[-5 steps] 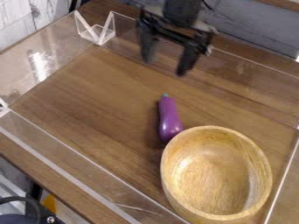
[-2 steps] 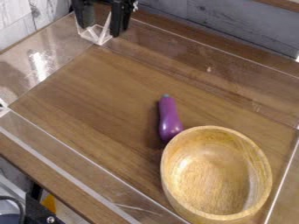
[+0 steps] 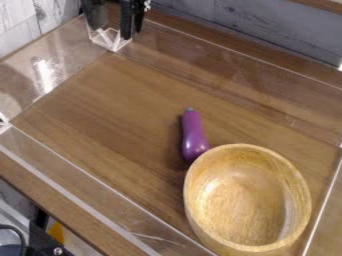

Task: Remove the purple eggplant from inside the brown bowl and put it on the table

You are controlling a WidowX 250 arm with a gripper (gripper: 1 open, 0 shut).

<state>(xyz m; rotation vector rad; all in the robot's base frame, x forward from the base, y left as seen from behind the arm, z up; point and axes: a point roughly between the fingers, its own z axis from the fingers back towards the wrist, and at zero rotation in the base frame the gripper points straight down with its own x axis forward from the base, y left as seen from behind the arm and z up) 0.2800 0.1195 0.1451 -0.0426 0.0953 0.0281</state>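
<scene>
A brown wood-grain table [image 3: 120, 110], edged by low clear acrylic walls [image 3: 80, 190], fills the view from above and to one side. At its near right corner stands the brown bowl [image 3: 247, 203], a large round wooden vessel with a thick pale rim, showing nothing but its own grain inside. The purple eggplant [image 3: 193, 136] lies flat on the table just beyond the bowl's far-left rim, its fat glossy end close against the rim and its narrow darker stem end pointing away toward the back; whether it quite touches the bowl cannot be told. The robot's black hand [image 3: 114, 18] hangs at the top left of the view, over the far corner where a small folded clear acrylic piece [image 3: 107, 34] stands, its two fingers [image 3: 134, 18] pointing down, released and gripping nothing, well apart from both eggplant and bowl. A second earlier the hand was above the middle of the table's far edge; it has since travelled left to this corner, while the eggplant and the bowl have kept their places.
</scene>
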